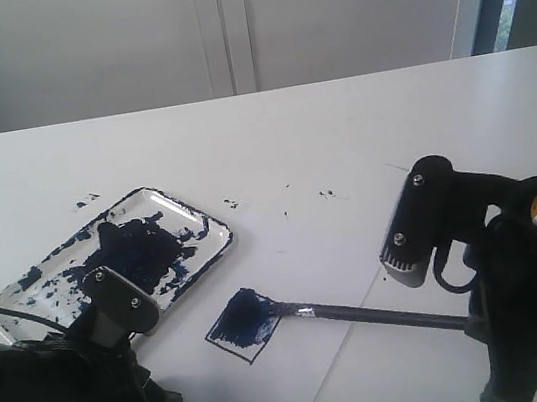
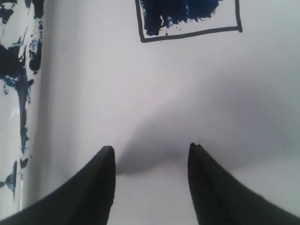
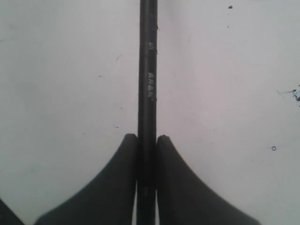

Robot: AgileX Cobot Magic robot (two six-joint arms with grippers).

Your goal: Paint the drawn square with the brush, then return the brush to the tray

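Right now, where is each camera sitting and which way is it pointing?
Exterior view: off the arms, raised, looking down across the table toward a wall; both arms show.
Left wrist view: on the left arm, facing the drawn square and tray past open left fingers.
Right wrist view: on the right arm, facing along the brush clamped in right fingers.
Shared: exterior and left wrist show square and tray.

Exterior view looks down across the table (image 1: 337,120) — wrist views sit close above it, left sharing the drawn square (image 1: 244,324).
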